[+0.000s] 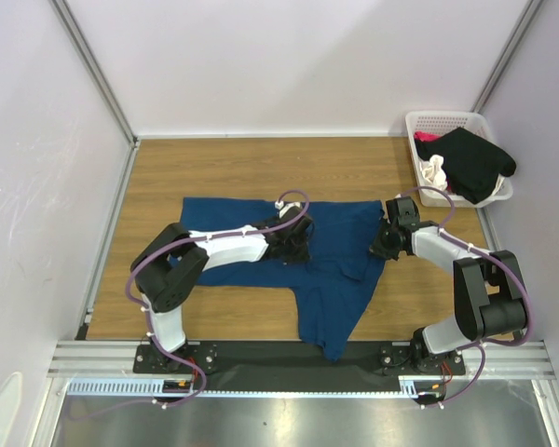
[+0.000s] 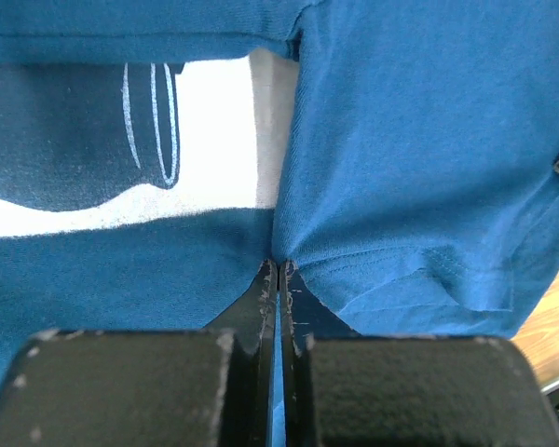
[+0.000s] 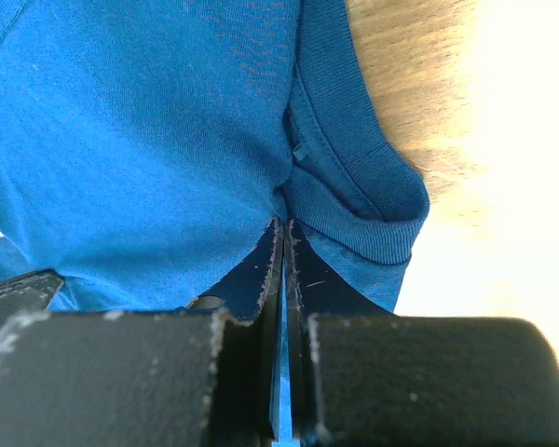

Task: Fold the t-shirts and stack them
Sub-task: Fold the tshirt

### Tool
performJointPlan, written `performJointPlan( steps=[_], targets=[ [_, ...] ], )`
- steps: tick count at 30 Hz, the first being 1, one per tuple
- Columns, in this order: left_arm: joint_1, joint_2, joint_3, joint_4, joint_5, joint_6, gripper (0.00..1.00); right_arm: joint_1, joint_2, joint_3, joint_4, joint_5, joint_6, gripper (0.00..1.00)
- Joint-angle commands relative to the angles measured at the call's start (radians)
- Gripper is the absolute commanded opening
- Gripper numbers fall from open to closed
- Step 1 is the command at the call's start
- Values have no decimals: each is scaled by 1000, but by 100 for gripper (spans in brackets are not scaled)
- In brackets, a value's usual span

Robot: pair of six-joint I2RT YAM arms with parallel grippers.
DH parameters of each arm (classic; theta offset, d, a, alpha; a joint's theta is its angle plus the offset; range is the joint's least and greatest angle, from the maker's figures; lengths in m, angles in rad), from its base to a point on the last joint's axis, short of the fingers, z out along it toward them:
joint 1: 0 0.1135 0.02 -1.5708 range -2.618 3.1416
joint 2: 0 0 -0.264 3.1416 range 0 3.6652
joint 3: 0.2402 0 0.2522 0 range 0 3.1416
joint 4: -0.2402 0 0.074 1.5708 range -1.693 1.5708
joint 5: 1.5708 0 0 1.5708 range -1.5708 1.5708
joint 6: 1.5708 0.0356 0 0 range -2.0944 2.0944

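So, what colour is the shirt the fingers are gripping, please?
The shirt is blue, clearest in the top view.

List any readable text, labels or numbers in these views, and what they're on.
None readable.
The white print on the dark blue cloth t-shirt shows only curved outlines, no letters.
The white plastic lattice basket shows no marking.

Dark blue soft cloth t-shirt [image 1: 331, 279]: plain blue; white square print [image 2: 214, 158] bearing dark blue shape, thin pale curved lines.
Left end effector [image 2: 278, 279], right end effector [image 3: 284, 244]: black, scuffed grey.
White plastic lattice basket [image 1: 447, 115]: black cloth t-shirt [image 1: 470, 158], pink cloth [image 1: 427, 137], cream-white cloth [image 1: 435, 170].
Wooden bench [image 1: 214, 168]: brown, grained.
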Motion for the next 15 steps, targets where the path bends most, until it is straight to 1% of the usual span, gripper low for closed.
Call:
performJointPlan(
  steps=[1,4,7,8,9,10,11,12,14,15],
  targets=[
    [-3,-46,-8,-5,-22,22,0,-5,-12,-3,14,13,-16,0],
    [-3,-43,-8,2,-12,29,0,-6,-10,0,5,16,-21,0],
    [-3,-50,-15,25,6,51,4,-6,-13,6,-4,4,-28,0],
    [-3,-52,-14,28,9,57,13,-6,-13,11,-10,-4,-33,3],
    [-5,-55,-11,21,9,63,20,-6,-15,19,-32,-10,-39,16],
    [-5,-58,-9,18,12,75,25,-5,-18,37,-42,-33,-47,23],
    [-3,-66,-3,13,12,81,37,-6,-34,49,-58,-48,-54,27],
    [-5,-76,0,7,11,89,44,-6,-45,62,-94,-61,-71,32],
    [-3,-113,11,-14,5,112,59,-5,-79,101,-131,-93,-88,36],
    [-5,-125,20,-27,0,124,61,-3,-118,114,-166,-99,-94,41]
  ],
)
